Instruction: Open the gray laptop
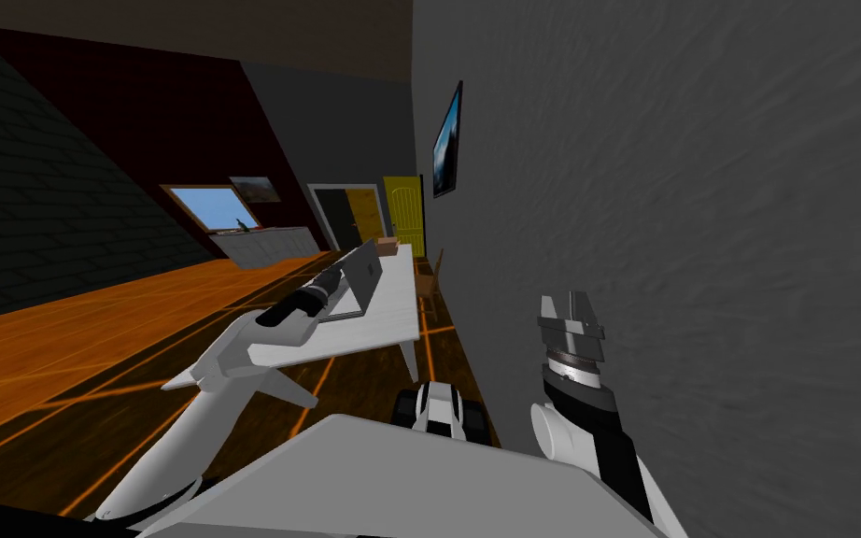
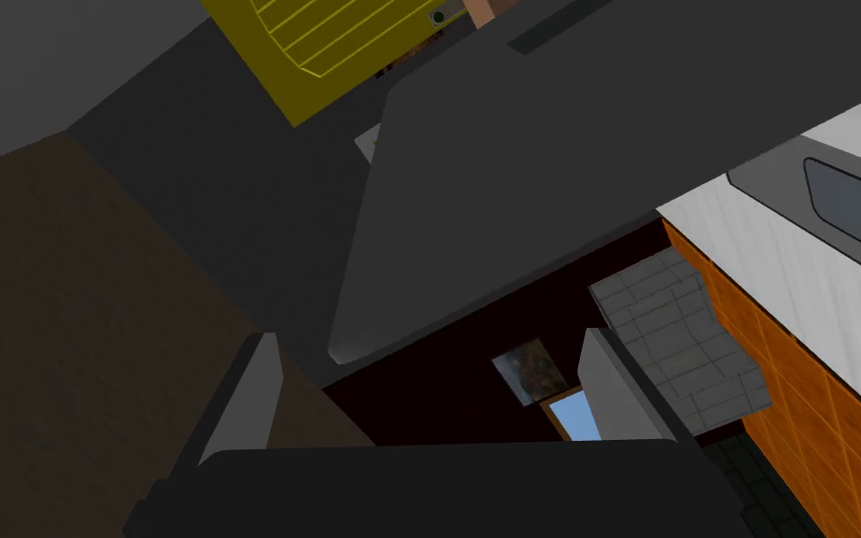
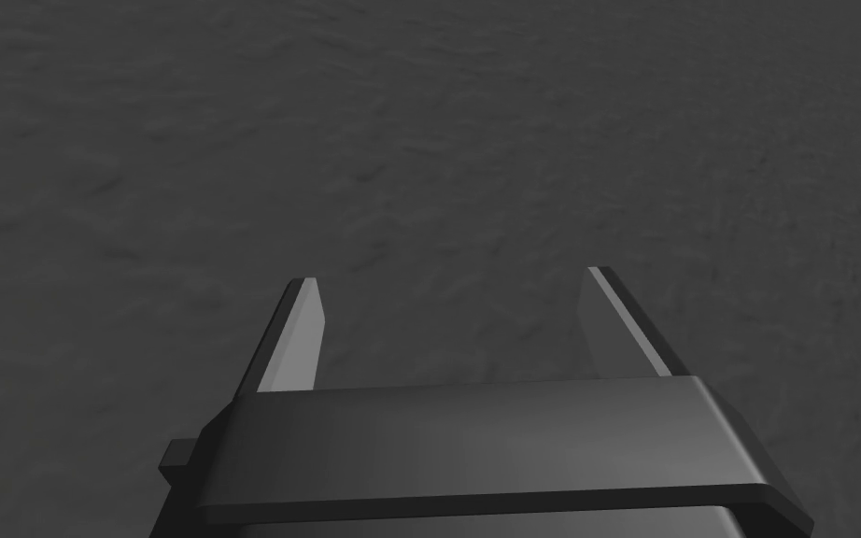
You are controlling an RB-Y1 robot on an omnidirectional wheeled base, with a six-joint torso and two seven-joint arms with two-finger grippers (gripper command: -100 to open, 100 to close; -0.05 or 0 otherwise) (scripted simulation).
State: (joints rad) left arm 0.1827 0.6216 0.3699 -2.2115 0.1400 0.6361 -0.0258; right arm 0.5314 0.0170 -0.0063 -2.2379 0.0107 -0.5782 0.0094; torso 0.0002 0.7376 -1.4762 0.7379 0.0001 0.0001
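**Operator:** Where's the laptop?

**Spotter:** Centre of your head view. The laptop [image 1: 366,271] is a thin, smooth grey slab with rounded corners on the long white surface [image 1: 391,322]. Its lid [image 2: 513,187] is raised, and its long edge runs away up the frame.

**Operator:** And the claws?

**Spotter:** Your left claw [image 2: 433,374] is spread, with the lid's corner just ahead between the blades. Your right claw [image 3: 447,318] is spread too, facing a rough dark grey wall [image 1: 699,233].

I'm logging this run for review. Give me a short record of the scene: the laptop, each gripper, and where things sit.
laptop: grey, on the white table, lid raised off its base
left gripper: open, at the lid's corner, not clamped on it
right gripper: open, beside the dark grey wall
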